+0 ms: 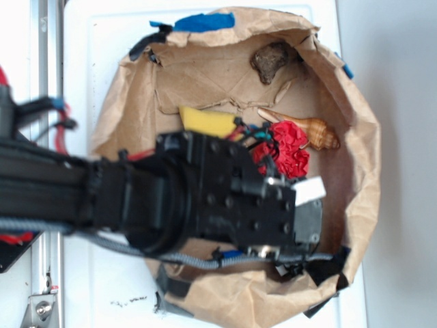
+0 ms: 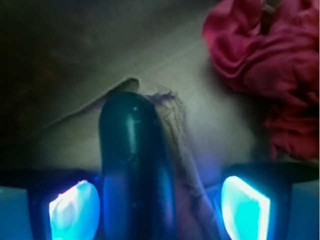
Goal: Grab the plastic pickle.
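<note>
dark green plastic pickle (image 2: 135, 165) lies between my tool's (image 2: 160, 207) spread pads (image 2: 75, 210), nearer the left one; approach done, closing and lifting still remain.

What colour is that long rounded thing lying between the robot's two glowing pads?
Dark glossy green: it is the plastic pickle, shown best in the wrist view.

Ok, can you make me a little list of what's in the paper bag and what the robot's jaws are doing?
container: brown paper bag, rolled open
target: plastic pickle, dark green, lying on the bag floor
gripper: jaws open, one on each side of the pickle, no contact seen
nearby: red cloth beside the pickle
also in bag: yellow sponge, seashell, brown rock
</note>
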Controlling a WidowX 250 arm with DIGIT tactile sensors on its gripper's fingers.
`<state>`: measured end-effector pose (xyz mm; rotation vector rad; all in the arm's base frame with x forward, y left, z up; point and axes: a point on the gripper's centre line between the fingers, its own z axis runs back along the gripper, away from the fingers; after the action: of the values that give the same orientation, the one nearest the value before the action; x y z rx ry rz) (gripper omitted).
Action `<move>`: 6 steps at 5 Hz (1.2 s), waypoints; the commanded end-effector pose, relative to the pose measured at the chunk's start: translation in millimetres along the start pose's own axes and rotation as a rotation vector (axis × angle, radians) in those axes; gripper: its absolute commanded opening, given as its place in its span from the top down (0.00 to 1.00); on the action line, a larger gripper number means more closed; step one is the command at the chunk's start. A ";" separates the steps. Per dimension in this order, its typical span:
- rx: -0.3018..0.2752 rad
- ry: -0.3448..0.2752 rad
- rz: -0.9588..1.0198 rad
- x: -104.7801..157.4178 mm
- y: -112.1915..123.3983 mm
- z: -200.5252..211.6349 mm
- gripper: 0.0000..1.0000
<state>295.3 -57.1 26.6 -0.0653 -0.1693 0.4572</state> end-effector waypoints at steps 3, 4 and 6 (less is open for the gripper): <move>-0.146 0.048 -0.093 29.9 59.9 74.4 1.00; -0.135 0.097 -0.216 38.6 75.7 99.3 1.00; -0.156 0.168 -0.384 43.2 75.4 142.7 1.00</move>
<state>267.1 33.4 147.4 -0.2338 0.0148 0.0774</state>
